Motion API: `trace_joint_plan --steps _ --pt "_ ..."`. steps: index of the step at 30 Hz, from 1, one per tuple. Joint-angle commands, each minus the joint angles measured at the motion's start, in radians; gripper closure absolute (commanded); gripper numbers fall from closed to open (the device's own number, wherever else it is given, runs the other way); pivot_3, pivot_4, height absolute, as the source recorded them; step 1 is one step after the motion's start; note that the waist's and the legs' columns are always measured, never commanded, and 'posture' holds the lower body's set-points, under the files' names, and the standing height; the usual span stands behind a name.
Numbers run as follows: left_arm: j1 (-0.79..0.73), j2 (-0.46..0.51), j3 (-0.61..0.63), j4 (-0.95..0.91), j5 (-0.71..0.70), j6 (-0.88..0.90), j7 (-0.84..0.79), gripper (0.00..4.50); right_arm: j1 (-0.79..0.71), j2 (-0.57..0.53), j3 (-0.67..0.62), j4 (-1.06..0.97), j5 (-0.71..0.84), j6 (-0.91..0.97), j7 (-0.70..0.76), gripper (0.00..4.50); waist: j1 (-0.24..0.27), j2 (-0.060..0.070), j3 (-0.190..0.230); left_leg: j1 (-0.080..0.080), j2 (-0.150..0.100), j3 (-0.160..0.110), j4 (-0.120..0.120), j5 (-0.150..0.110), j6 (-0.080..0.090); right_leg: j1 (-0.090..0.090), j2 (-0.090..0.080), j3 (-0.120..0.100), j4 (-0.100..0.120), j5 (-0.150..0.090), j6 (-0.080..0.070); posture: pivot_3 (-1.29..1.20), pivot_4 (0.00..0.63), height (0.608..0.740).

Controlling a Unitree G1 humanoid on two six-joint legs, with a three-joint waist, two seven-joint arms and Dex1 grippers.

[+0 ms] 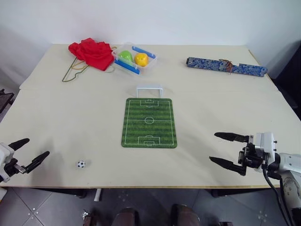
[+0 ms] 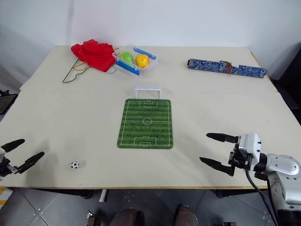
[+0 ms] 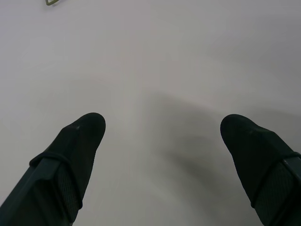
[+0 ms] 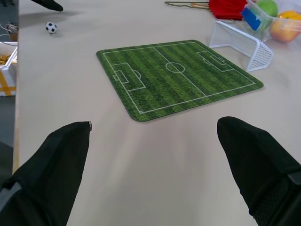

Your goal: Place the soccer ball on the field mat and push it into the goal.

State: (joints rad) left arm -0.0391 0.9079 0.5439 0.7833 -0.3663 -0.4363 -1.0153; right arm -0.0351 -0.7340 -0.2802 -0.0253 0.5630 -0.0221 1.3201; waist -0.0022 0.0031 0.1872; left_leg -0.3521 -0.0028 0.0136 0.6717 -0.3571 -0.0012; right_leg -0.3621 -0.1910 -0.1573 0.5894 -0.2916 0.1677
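The tiny black-and-white soccer ball (image 1: 81, 164) lies on the beige table near its front edge, left of the field mat (image 1: 149, 123). That green striped mat lies flat in the middle of the table. The white goal (image 1: 149, 90) stands just past the mat's far end. My left gripper (image 1: 32, 150) hovers open at the front left corner, a short way left of the ball, with nothing between its fingers. Over the front right of the table my right gripper (image 1: 221, 148) stands open and empty, pointing toward the mat (image 4: 176, 75). The ball (image 4: 51, 27) and goal (image 4: 242, 43) also appear in the right wrist view.
At the back of the table stands a clear box (image 1: 135, 59) with blue bars holding a green ball and an orange ball. A red cloth (image 1: 92, 52) and thin cord lie to its left. A long blue patterned case (image 1: 225, 66) lies at the back right.
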Motion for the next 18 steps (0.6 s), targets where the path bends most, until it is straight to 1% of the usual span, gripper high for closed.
trace_joint_plan --steps 1,3,5,7,9,11,14,16,18 --pt "0.02 -0.006 0.031 -0.042 -0.026 -0.005 0.013 0.02 -0.019 -0.001 -0.009 0.012 0.014 -0.022 0.019 0.0 0.0 0.0 0.0 0.0 0.0 0.0 0.0 0.0 0.0 0.0 0.0 0.0 0.0 0.0 0.0 0.0 0.15 0.74" --pt "0.039 -0.006 0.034 -0.054 -0.041 0.026 -0.01 0.02 -0.021 0.01 0.0 0.003 0.029 -0.016 0.035 0.0 0.0 0.0 0.0 0.0 0.0 0.0 0.0 0.0 0.0 0.0 0.0 0.0 0.0 0.0 0.0 0.0 0.15 0.74" --pt "0.066 -0.006 0.047 -0.064 -0.08 0.037 -0.087 0.02 -0.026 0.031 0.01 -0.033 0.066 0.009 0.037 0.0 -0.001 0.0 0.0 0.0 0.0 0.0 0.0 0.0 0.0 0.0 0.0 0.0 0.0 0.0 0.0 0.0 0.15 0.74" --pt "0.096 0.006 0.065 -0.048 -0.123 0.032 -0.203 0.02 -0.041 0.073 0.021 -0.108 0.168 0.061 0.048 0.0 -0.004 0.0 0.0 0.0 0.001 0.001 0.0 0.0 -0.001 -0.001 0.001 0.0 0.0 0.0 0.0 0.0 0.15 0.74" --pt "0.118 0.019 0.065 -0.02 -0.126 0.021 -0.275 0.02 -0.052 0.104 0.036 -0.173 0.244 0.101 0.067 0.0 -0.005 0.001 0.0 0.0 0.003 0.002 0.0 -0.001 -0.001 -0.002 0.003 0.001 0.0 0.0 -0.001 0.0 0.15 0.74" --pt "0.13 0.017 0.067 -0.013 -0.14 0.039 -0.325 0.02 -0.054 0.123 0.062 -0.228 0.283 0.122 0.091 0.0 -0.002 0.001 0.0 0.0 0.004 0.002 0.0 -0.001 -0.001 -0.002 0.003 0.001 0.001 0.0 -0.001 0.0 0.15 0.74" --pt "0.143 0.001 0.061 -0.044 -0.153 0.052 -0.372 0.02 -0.057 0.145 0.102 -0.281 0.294 0.127 0.107 0.0 0.004 0.0 0.0 0.0 0.004 0.002 0.0 -0.001 -0.001 -0.002 0.003 0.001 0.001 0.0 -0.002 0.0 0.15 0.74" --pt "0.153 -0.017 0.052 -0.091 -0.158 0.042 -0.394 0.02 -0.06 0.156 0.119 -0.291 0.285 0.124 0.111 0.0 0.006 0.0 0.0 -0.001 0.004 0.002 0.001 -0.001 -0.001 -0.002 0.003 0.001 0.001 0.0 -0.002 0.0 0.15 0.74" --pt "0.161 -0.034 0.043 -0.161 -0.175 0.074 -0.408 0.02 -0.064 0.162 0.135 -0.278 0.261 0.103 0.131 0.0 0.006 0.0 0.0 -0.001 0.004 0.002 0.002 -0.002 -0.001 -0.002 0.003 0.001 0.001 0.0 -0.002 0.0 0.15 0.74"
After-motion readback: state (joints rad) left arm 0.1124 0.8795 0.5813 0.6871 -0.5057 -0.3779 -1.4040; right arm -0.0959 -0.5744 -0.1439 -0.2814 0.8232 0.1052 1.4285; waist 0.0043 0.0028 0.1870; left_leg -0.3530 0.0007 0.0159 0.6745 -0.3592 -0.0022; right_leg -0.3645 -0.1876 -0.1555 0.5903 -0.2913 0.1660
